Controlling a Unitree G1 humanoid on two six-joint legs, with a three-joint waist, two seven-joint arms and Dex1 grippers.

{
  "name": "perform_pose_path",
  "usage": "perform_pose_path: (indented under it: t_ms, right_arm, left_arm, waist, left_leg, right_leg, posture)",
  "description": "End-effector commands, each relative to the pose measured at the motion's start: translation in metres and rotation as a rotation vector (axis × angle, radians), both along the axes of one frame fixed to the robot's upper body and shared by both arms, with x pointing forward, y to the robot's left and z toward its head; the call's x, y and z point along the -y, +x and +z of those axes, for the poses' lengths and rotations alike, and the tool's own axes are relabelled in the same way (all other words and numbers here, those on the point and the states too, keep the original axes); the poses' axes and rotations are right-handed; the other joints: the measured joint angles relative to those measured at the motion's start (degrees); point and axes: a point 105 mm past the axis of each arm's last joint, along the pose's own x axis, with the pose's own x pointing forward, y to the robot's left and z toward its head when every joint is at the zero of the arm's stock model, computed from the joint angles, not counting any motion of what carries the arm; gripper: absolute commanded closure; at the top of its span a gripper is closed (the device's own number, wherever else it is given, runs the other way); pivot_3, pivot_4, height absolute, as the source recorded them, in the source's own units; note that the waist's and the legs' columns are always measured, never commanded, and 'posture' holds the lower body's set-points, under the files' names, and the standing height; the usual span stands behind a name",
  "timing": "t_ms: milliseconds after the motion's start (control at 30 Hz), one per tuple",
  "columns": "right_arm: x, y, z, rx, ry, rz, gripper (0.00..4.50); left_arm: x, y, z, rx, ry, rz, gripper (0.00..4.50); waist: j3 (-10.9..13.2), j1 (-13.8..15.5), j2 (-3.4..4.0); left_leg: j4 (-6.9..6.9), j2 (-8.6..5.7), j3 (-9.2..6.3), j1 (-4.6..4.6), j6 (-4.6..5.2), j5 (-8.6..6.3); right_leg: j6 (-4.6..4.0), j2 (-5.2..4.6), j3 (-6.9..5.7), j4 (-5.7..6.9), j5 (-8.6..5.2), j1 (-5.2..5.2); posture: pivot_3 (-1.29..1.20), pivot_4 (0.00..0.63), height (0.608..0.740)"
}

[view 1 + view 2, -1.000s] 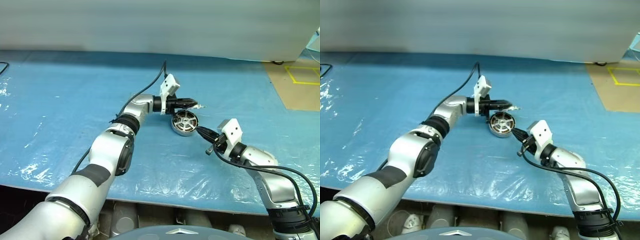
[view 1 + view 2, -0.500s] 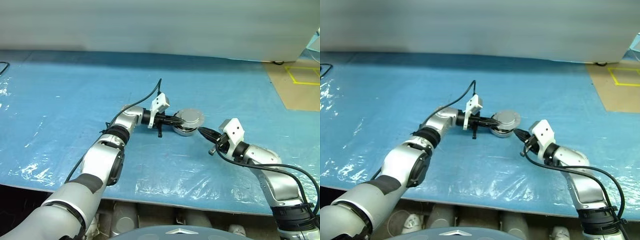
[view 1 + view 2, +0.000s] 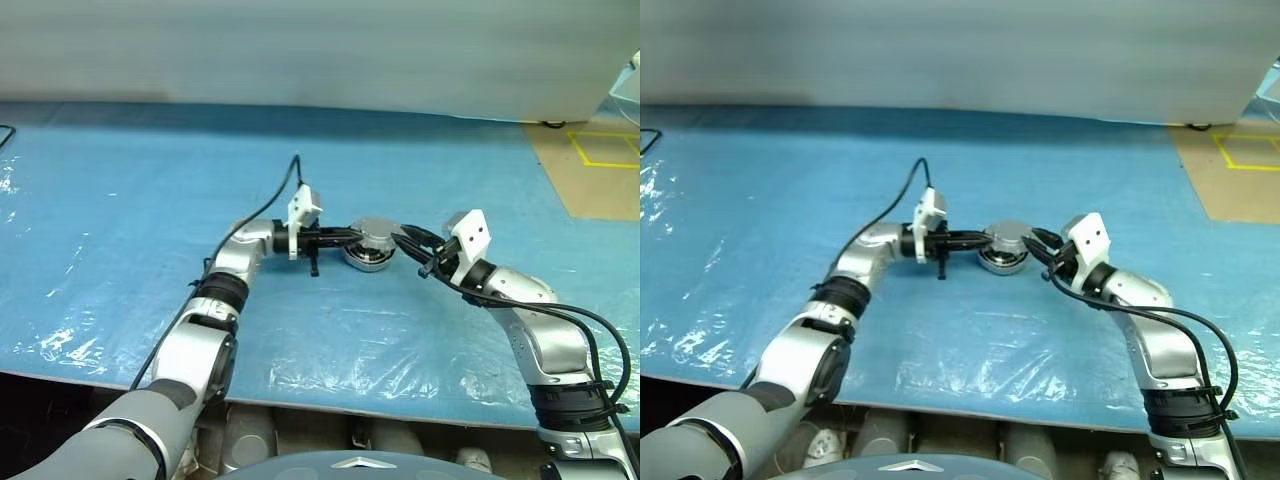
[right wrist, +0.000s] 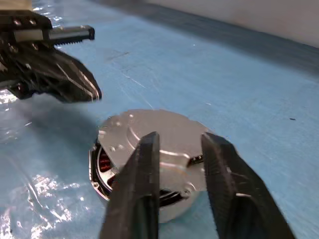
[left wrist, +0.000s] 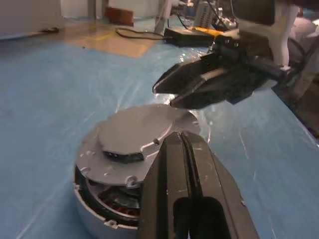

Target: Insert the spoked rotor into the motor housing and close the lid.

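Grippers first: left gripper, two black fingers pressed flat together, nothing between them, tips at the near edge of the lid, a round silver-grey metal disc with a raised central boss. Whether the tips touch the disc or just hover at it, cannot tell. Right gripper has its black fingers parted with a clear gap, holding nothing, tips just over the opposite rim of the same disc.

Lid sits on top of the motor housing, a shallow round silver metal can, but tilted, not seated flush; a gap at the side shows copper-coloured windings inside. Spoked rotor is hidden under the lid, cannot tell its seating.

Housing stands on a blue plastic-covered table surface, midway between the two arms in the head views, left gripper and right gripper facing each other across it. Tan floor patch with yellow tape lies far right.
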Motion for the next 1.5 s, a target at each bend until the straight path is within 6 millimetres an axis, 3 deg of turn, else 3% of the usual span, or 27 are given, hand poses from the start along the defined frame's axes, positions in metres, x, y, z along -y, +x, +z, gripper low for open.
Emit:
perform_pose_path:
  t_ms: [33,233,267,633,833,1100,1233,1500]
  right_arm:
    - [-0.010,0.009,0.010,0.033,0.024,0.001,2.19]
    - [-0.025,0.033,0.012,-0.050,0.152,-0.060,0.19]
    - [-0.027,0.036,0.009,-0.064,0.139,-0.060,0.04]
    - [-0.029,0.044,-0.025,-0.155,-0.029,-0.062,0.04]
    - [-0.028,0.042,-0.025,-0.116,-0.035,-0.058,1.47]
    - [-0.037,0.026,-0.023,-0.085,0.013,0.012,1.47]
    - [-0.042,0.030,-0.016,-0.104,0.064,-0.015,1.47]
    - [-0.050,0.029,-0.038,-0.197,-0.014,-0.072,1.47]
  left_arm:
    - [-0.014,-0.005,0.016,0.042,-0.068,0.034,4.50]
    - [-0.040,-0.011,0.005,0.023,-0.042,0.139,4.50]
    - [-0.043,-0.012,0.003,0.019,-0.037,0.151,4.50]
    - [-0.049,-0.016,0.000,0.014,-0.034,0.221,4.50]
    - [-0.051,-0.012,-0.003,0.023,-0.023,0.244,4.50]
    - [-0.051,-0.006,-0.001,0.050,-0.021,0.267,4.50]
    - [-0.049,-0.003,0.000,0.054,-0.025,0.267,4.50]
    - [-0.051,-0.002,-0.005,0.052,-0.013,0.276,4.50]
  waist:
    - [0.00,-0.06,0.01]
    - [-0.01,-0.18,0.04]
    - [-0.01,-0.13,0.05]
    - [-0.02,-0.24,0.06]
    - [-0.02,-0.14,0.06]
    - [-0.02,-0.11,0.06]
    - [-0.02,-0.22,0.06]
    - [-0.02,-1.20,0.06]
  left_leg:
    - [0.00,0.01,0.00,0.00,0.00,0.00]
    - [0.02,0.05,0.06,0.01,-0.02,0.01]
    - [0.02,0.05,0.06,0.00,-0.02,0.01]
    - [0.01,0.04,0.07,0.03,-0.06,0.01]
    - [0.09,0.03,0.07,0.04,-0.06,0.00]
    - [0.05,0.02,0.07,0.03,-0.06,0.01]
    - [0.01,0.03,0.07,0.03,-0.06,0.01]
    - [0.12,0.03,0.06,0.07,-0.09,-0.01]
  right_leg:
    - [-0.02,0.00,-0.01,0.01,-0.01,-0.01]
    - [-0.11,0.03,0.00,0.05,-0.07,-0.06]
    - [-0.12,0.03,0.00,0.05,-0.07,-0.06]
    - [-0.10,0.05,0.03,0.08,-0.06,-0.06]
    - [-0.09,0.05,0.05,0.12,-0.06,-0.04]
    - [-0.09,0.06,0.05,0.11,-0.05,-0.03]
    - [0.01,0.07,0.04,0.11,0.00,-0.05]
    - [-0.08,0.06,0.07,0.15,-0.05,-0.03]
  posture:
    - [0.00,0.150,0.740]
    - [0.00,0.150,0.740]
    - [0.00,0.150,0.740]
    - [0.00,0.150,0.740]
    - [0.00,0.150,0.740]
    - [0.00,0.150,0.740]
    - [0.00,0.150,0.740]
    - [0.00,0.150,0.740]
